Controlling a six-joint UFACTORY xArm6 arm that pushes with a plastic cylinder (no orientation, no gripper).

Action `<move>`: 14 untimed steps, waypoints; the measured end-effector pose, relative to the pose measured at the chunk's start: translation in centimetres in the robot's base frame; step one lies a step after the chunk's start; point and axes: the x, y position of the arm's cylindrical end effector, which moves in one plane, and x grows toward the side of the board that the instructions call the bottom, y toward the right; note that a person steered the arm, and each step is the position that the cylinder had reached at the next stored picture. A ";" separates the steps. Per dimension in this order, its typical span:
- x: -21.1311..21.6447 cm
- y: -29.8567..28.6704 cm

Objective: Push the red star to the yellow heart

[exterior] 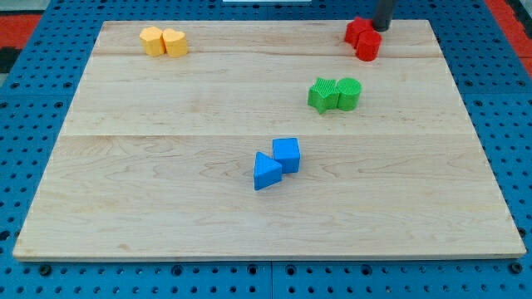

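The red star [357,31] lies near the view's top right on the wooden board [166,191], touching a second red block [369,45] just below and right of it. My tip [382,27] stands right beside them, at the star's right edge. The yellow heart [175,41] sits near the view's top left, touching a yellow hexagon-like block [152,40] on its left. The star and the heart are far apart along the board's top edge.
A green star [322,95] and a green cylinder [349,94] touch each other below the red blocks. A blue cube [287,154] and a blue triangle [265,172] touch near the board's middle. A blue pegboard [33,100] surrounds the board.
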 end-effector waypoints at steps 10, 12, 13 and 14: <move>-0.3 -20.7; 2.4 -20.5; 2.4 -21.9; 2.4 -25.6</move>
